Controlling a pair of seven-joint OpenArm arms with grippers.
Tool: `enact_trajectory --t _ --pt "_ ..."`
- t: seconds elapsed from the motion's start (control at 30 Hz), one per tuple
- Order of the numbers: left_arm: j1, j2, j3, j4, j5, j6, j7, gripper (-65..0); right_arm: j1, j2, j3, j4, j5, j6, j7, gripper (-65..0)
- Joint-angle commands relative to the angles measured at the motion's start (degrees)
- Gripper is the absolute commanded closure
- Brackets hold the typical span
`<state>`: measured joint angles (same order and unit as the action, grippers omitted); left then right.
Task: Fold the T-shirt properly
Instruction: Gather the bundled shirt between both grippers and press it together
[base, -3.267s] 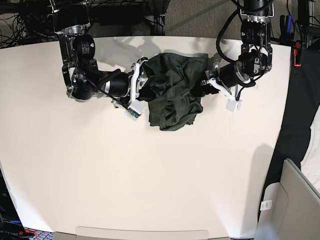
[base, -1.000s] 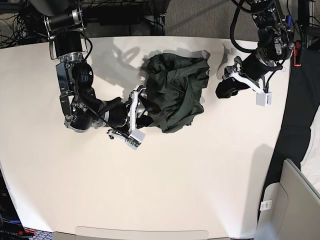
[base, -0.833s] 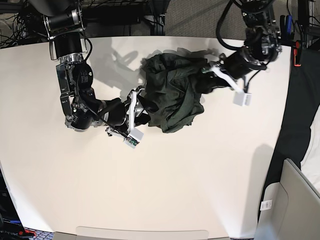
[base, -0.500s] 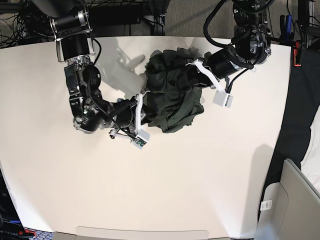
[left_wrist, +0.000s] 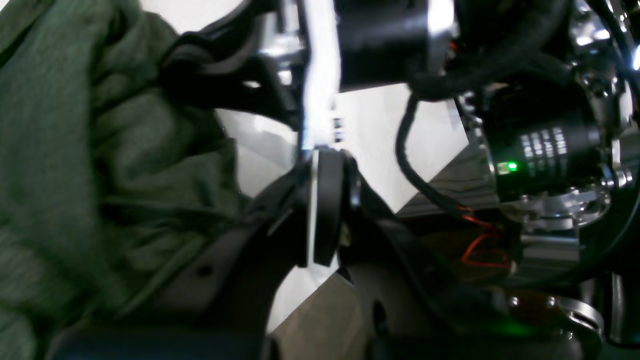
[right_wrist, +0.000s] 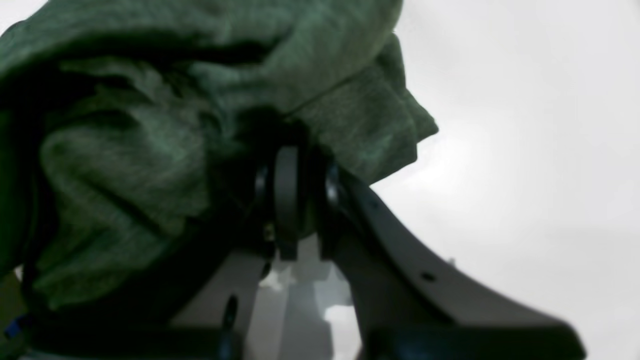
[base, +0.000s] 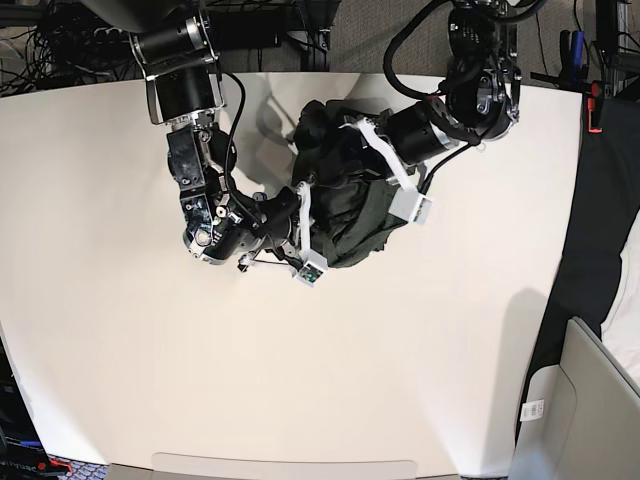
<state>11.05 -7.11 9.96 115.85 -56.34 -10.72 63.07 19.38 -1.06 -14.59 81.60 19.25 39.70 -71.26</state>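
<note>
The dark olive-green T-shirt (base: 362, 212) lies bunched in a heap at the back middle of the white table (base: 450, 350). My left gripper (base: 345, 128) reaches into its top edge from the right. In the left wrist view the left gripper (left_wrist: 327, 200) has its pads pressed together, the T-shirt (left_wrist: 60, 150) bulges against its left finger, and no fabric shows between the pads. My right gripper (base: 301, 195) digs into the heap's left side. In the right wrist view the right gripper (right_wrist: 295, 165) is shut on a fold of the T-shirt (right_wrist: 125, 150), which drapes over its tips.
The two arms nearly meet over the heap; the right arm fills much of the left wrist view's right half. A black cloth (base: 605, 200) hangs past the table's right edge, with a grey box (base: 585, 410) at the lower right. Cables run behind the table.
The left arm rose from the shirt's right side, moved in over the heap and shut. The right gripper pushed deeper into the shirt's left side and shut. The heap is narrower.
</note>
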Motion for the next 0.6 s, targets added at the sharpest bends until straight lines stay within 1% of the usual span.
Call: enact_trajectory --t 0.0,0.17,0.3,0.37,0.57 --pt "-0.9 0.1 0.6 -0.1 -0.9 -0.4 -0.3 0.0 1.5 -0.9 0.1 0.9 0.6 0.3 1.2 -4.3" --pt "-2.8 -0.4 0.5 -4.1 -0.9 -0.4 -0.3 0.0 1.6 -0.9 0.2 0.9 0.5 0.3 1.2 -4.3" --pt "-4.1 -2.2 0.5 -7.4 -0.9 -0.4 -0.3 0.0 1.6 -0.9 0.3 1.1 0.6 0.3 1.2 -4.1" --pt "-4.1 -3.8 0.4 -9.0 -0.9 -0.3 -0.3 0.0 1.5 -0.9 0.3 1.2 0.7 0.3 1.2 -4.1" --pt "-4.0 -8.5 0.4 -13.0 -0.9 -0.1 -6.2 0.0 1.4 -0.9 0.3 1.2 0.7 0.3 1.2 -4.1"
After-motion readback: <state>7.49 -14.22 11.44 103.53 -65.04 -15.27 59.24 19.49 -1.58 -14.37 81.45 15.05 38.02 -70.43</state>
